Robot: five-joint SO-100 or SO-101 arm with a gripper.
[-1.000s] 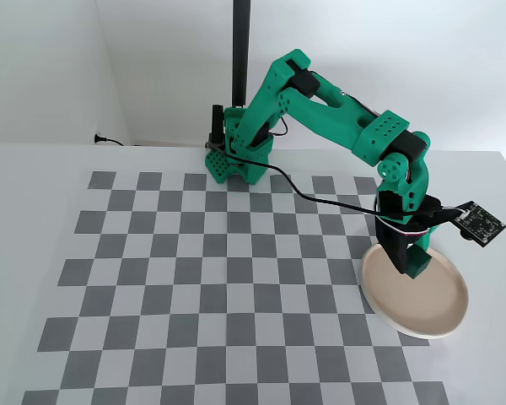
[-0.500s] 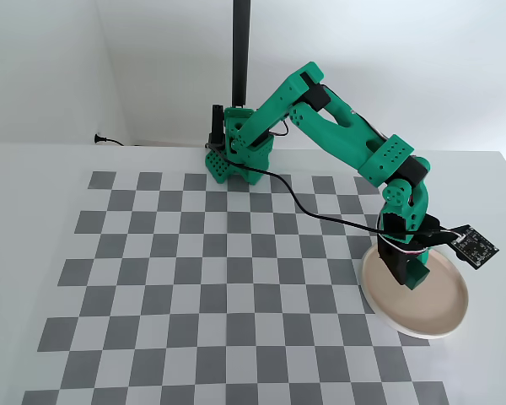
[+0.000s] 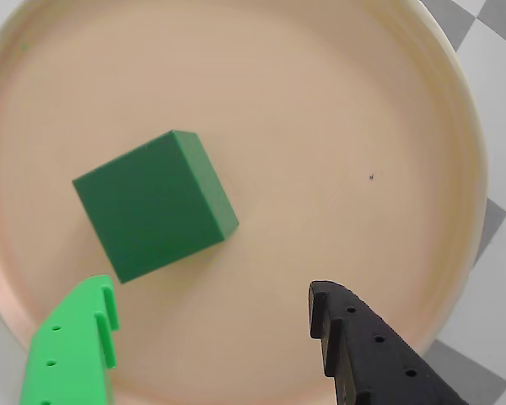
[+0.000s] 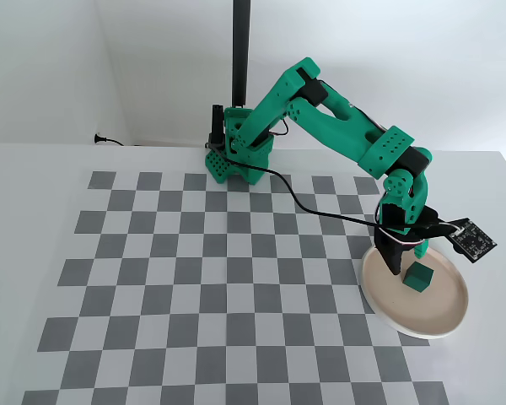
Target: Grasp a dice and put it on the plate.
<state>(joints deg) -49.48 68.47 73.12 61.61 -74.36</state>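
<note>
- Wrist view: the dice is seen as a matte, dark green cube with sharp edges and plain faces; it is set flat on the smooth beige-pink floor of the plate, left of the middle of the picture.
- No long axis can be given for a cube; its top face is turned askew to the frame, with one corner aimed at the lower right.
- The gripper is held spread wide above the plate, and nothing is clasped: a bright green finger is seen at the lower left, a black one at the lower right (both ribbed and dotted with small holes), and the cube is clear of both.
- Bare plate floor is left all round the dice, most of it to the right; the pale rim is curved along the right edge, with the checkered surface beyond.
- Fixed view: the dice is found inside the round plate, near its middle, just beside the lowered gripper.
- The plate is placed at the right border of the grey-and-white checker mat, with plain white table to its right.
</note>
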